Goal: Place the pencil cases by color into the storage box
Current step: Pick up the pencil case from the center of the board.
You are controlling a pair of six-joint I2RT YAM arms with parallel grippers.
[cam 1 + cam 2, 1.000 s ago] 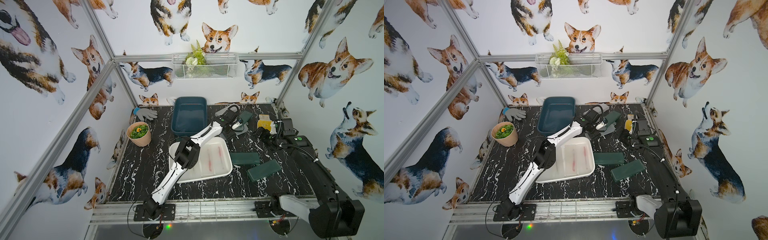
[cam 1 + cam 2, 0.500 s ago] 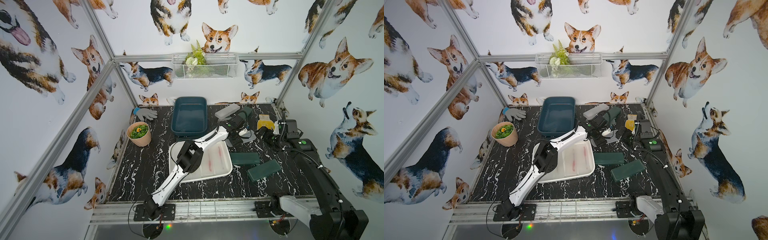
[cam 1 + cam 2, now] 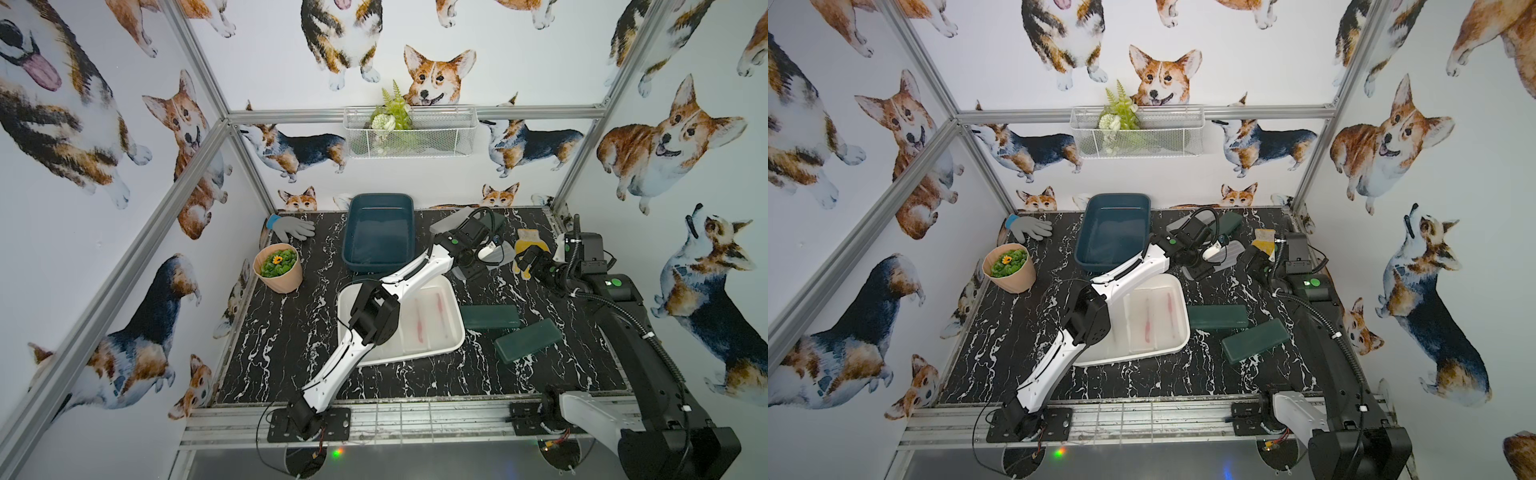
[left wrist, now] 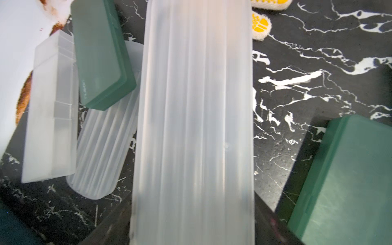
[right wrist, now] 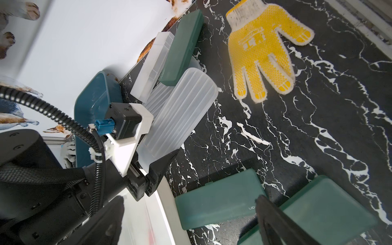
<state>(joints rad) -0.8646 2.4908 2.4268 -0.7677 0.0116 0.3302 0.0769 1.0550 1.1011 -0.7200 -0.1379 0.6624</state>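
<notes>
Frosted ribbed pencil case [image 4: 193, 118] had come a little off the back pile [image 5: 167, 63], pinched at one end by the left gripper [image 5: 153, 159].
Its long axis ran straight out from the jaws; the white storage box [image 3: 415, 355], already holding frosted cases [image 3: 432, 320], lay just behind that gripper toward the arm's base. Right gripper [image 3: 524, 262] hung spread and empty nearby.

On a black marble-patterned worktop [image 3: 291, 340] lie a grey glove [image 3: 293, 227] and, near it, a peach pot of green plants [image 3: 279, 268], with a yellow dotted glove [image 5: 261, 55] well apart; a white wire basket [image 3: 440, 137] holding ferns hangs on the corgi-patterned wall [image 3: 519, 62].
</notes>
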